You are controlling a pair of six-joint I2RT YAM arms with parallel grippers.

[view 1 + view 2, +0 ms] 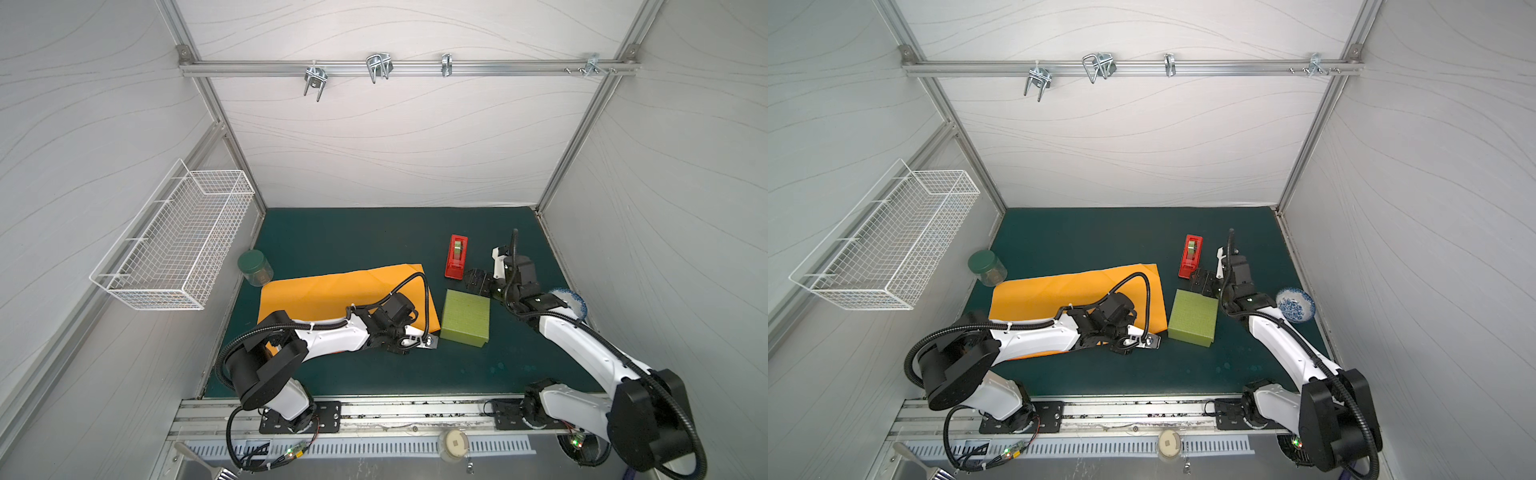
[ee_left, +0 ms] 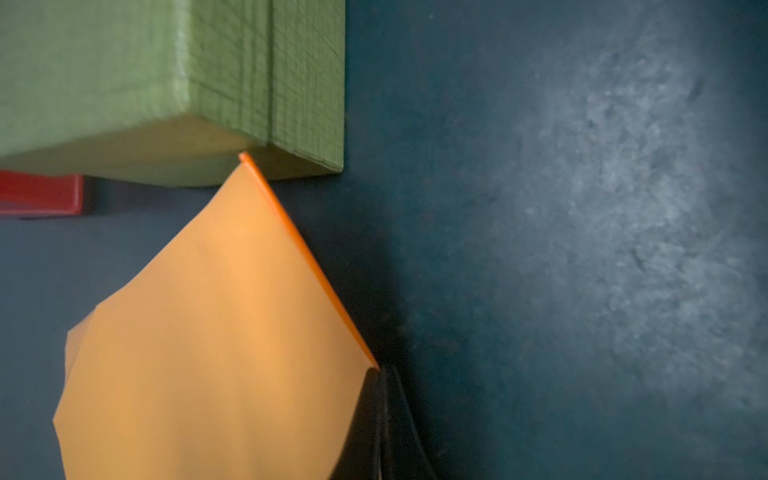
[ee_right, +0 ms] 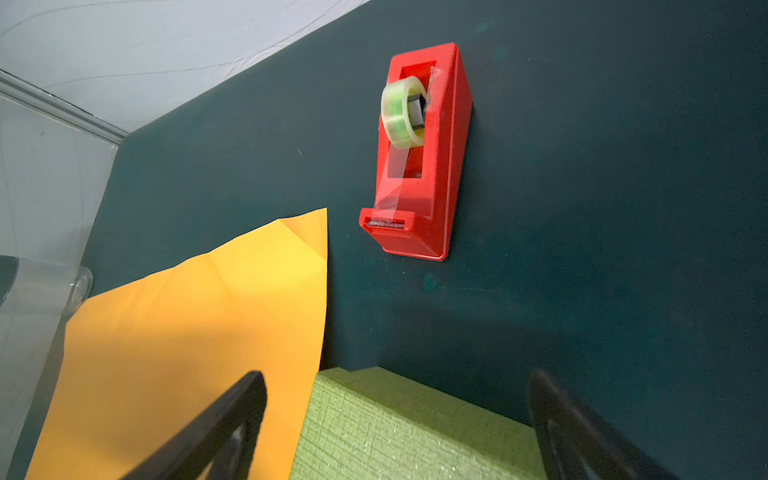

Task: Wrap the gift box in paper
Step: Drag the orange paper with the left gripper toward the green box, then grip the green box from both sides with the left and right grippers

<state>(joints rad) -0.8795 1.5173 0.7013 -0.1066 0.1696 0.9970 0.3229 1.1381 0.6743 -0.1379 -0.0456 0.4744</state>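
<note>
The olive-green gift box (image 1: 465,318) (image 1: 1192,318) sits on the dark green mat, just right of the orange paper (image 1: 332,295) (image 1: 1059,295). The paper lies flat, partly under my left arm. My left gripper (image 1: 430,341) (image 1: 1152,340) is low at the paper's near right corner, beside the box's near left corner. In the left wrist view the left gripper (image 2: 382,415) is shut on the paper (image 2: 208,332), whose raised corner points at the box (image 2: 124,75). My right gripper (image 1: 478,282) (image 1: 1202,282) (image 3: 399,415) hangs open over the box's (image 3: 395,432) far edge, holding nothing.
A red tape dispenser (image 1: 456,256) (image 1: 1191,256) (image 3: 419,166) stands behind the box. A green-lidded jar (image 1: 254,268) is at the mat's left edge. A blue-and-white bowl (image 1: 1295,304) sits by the right wall. A white wire basket (image 1: 174,241) hangs on the left wall.
</note>
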